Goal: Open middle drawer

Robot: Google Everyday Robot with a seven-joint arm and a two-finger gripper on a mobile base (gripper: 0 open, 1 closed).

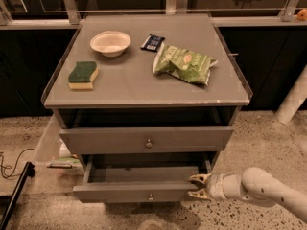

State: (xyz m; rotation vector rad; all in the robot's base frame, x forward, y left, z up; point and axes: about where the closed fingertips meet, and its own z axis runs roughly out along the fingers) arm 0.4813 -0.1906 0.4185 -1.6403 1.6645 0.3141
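Low at the near right, the end effector (195, 186) sits at the right end of the middle drawer (124, 192), fingers spread wide, one above and one below the front. That drawer is pulled out, showing its bare inside. On the worktop (129, 83) lie a bowl (110, 43), sponge (83, 75) and green bag (184, 63).

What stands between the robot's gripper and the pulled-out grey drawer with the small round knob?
Nothing visible does. The gripper sits at the right front corner of the wide grey middle drawer, with no object between them.
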